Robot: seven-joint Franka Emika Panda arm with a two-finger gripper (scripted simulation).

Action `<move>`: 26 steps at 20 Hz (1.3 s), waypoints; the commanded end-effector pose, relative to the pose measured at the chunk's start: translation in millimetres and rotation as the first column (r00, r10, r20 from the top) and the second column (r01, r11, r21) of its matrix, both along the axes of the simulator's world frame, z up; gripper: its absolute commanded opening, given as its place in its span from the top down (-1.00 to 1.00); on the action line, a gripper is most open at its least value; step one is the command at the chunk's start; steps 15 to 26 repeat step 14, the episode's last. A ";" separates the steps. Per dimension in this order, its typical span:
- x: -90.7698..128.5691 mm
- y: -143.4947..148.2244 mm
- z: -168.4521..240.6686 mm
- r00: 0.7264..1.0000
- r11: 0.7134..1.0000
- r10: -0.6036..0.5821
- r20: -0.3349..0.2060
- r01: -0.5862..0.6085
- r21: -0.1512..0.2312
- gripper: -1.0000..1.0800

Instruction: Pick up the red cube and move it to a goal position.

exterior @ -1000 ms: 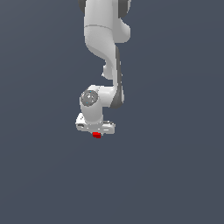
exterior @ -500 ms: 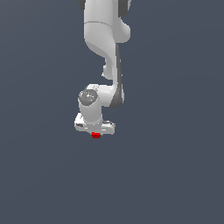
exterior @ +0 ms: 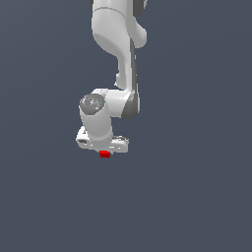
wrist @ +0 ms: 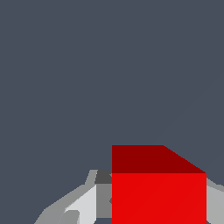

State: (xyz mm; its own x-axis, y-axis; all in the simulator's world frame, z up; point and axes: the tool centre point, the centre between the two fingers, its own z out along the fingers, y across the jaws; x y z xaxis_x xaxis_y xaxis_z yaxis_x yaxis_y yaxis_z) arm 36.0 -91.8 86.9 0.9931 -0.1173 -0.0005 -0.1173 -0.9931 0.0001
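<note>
The red cube point(exterior: 104, 154) sits right under the white gripper point(exterior: 104, 150), tucked in at the tips of its fingers. In the wrist view the red cube point(wrist: 158, 188) looks very big, because the camera is so close to it. One gray finger point(wrist: 83, 202) shows on one side of it and a bit of another on the other side, both right up against the cube. So the fingers seem to be pinching the cube between them, which is how the arm can carry it. All around is one plain dark gray floor point(exterior: 197, 197), with no shadow, so I cannot tell if the cube is lifted or touching down. No goal mark shows in either view. My guess is the cube is being carried to its spot.
</note>
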 end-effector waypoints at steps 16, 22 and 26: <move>31.8 -4.3 43.2 1.000 1.000 0.000 0.001 0.000 0.000 1.00; 31.8 -4.3 43.2 1.000 1.000 0.000 0.001 0.000 0.000 1.00; 31.8 -4.3 43.2 1.000 1.000 0.000 0.001 0.000 0.000 1.00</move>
